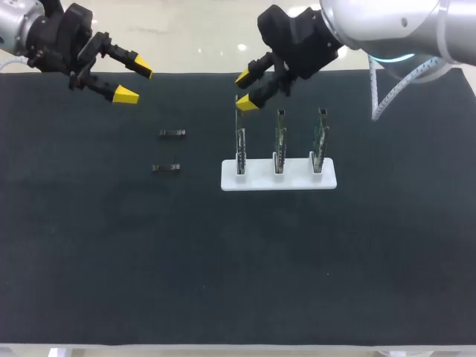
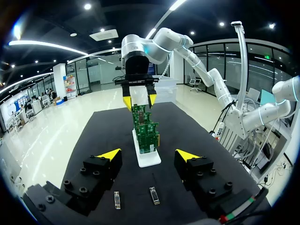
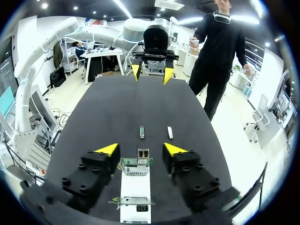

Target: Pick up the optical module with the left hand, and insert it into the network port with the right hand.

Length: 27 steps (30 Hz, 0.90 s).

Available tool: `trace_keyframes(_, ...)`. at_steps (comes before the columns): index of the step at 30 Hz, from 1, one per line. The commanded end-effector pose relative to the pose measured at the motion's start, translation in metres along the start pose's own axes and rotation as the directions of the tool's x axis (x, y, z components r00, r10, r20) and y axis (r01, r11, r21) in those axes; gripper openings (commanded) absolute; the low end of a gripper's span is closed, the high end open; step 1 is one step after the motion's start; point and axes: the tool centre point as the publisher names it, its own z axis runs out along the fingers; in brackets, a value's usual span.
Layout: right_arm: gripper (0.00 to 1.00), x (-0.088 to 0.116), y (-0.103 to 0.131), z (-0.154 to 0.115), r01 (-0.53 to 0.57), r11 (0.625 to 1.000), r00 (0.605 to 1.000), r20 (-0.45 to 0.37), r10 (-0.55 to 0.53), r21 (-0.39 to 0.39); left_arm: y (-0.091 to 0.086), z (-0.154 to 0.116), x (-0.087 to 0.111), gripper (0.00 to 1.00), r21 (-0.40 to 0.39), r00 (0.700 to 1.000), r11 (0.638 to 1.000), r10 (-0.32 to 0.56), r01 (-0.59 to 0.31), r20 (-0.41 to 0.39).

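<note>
We find no text, label, number or sign that we can read (any print on the boards (image 1: 278, 141) or the two modules (image 1: 172, 133) is too small to make out).
</note>
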Motion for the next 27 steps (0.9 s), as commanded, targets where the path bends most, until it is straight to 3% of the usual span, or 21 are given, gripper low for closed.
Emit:
trace_keyframes(1, 1.00, -0.002, 0.002, -0.001, -0.005, 1.000, 1.000, -0.005, 0.005, 0.006, 0.001, 0.000, 0.000, 1.00, 0.002, 1.000, 1.000, 0.000, 0.000, -0.003)
trace_keyframes(7, 1.00, -0.008, 0.000, -0.006, -0.018, 1.000, 1.000, -0.014, 0.018, 0.019, 0.001, 0.000, 0.000, 1.00, 0.002, 1.000, 1.000, 0.000, 0.000, -0.003)
trace_keyframes(8, 0.80, -0.008, 0.000, -0.008, -0.022, 1.000, 1.000, -0.016, 0.022, 0.017, 0.001, 0.000, 0.000, 1.00, 0.002, 1.000, 1.000, 0.000, 0.000, -0.003)
trace_keyframes(9, 0.46, -0.009, -0.001, -0.009, -0.025, 1.000, 1.000, -0.017, 0.025, 0.017, 0.001, 0.000, 0.000, 1.00, 0.002, 1.000, 1.000, 0.000, 0.000, -0.003)
trace_keyframes(10, 0.31, -0.010, -0.002, -0.010, -0.031, 0.999, 0.999, -0.020, 0.031, 0.014, 0.001, 0.000, 0.000, 1.00, 0.002, 1.000, 1.000, 0.000, 0.000, -0.003)
trace_keyframes(11, 0.00, -0.011, -0.002, -0.011, -0.036, 0.999, 0.999, -0.023, 0.036, 0.013, 0.001, 0.000, 0.000, 1.00, 0.002, 1.000, 1.000, 0.000, 0.000, -0.003)
trace_keyframes(27, 0.00, -0.012, -0.007, -0.004, -0.034, 0.999, 0.998, -0.051, 0.034, 0.007, 0.001, 0.000, 0.000, 1.00, 0.002, 1.000, 1.000, 0.000, 0.000, -0.003)
